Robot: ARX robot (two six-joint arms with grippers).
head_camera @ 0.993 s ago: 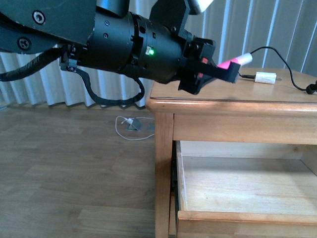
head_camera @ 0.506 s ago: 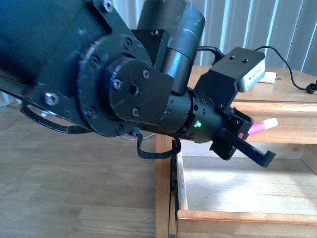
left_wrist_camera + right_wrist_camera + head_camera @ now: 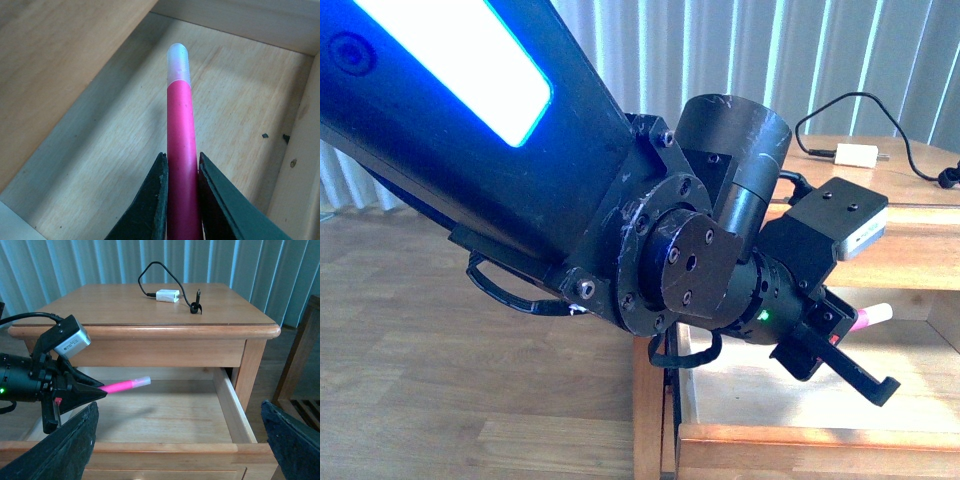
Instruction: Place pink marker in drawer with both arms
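Observation:
My left gripper [image 3: 855, 350] is shut on the pink marker [image 3: 873, 316] and holds it inside the open upper drawer [image 3: 820, 436], above its pale floor. In the left wrist view the marker [image 3: 179, 125] sticks out between the fingers [image 3: 156, 200], white cap forward. The right wrist view shows the left gripper [image 3: 97, 391] holding the marker [image 3: 122, 386] over the left part of the drawer [image 3: 165, 412]. My right gripper [image 3: 182, 440] is open and empty in front of the drawer's front panel.
The left arm [image 3: 520, 170] fills most of the front view. A white charger block [image 3: 167, 295] with a black cable [image 3: 192, 305] lies on the cabinet top [image 3: 100, 305]. A wooden chair frame [image 3: 300, 370] stands beside the cabinet.
The left arm has swung down from above the cabinet top, carrying the marker into the open drawer. Its grip on the marker is unchanged.

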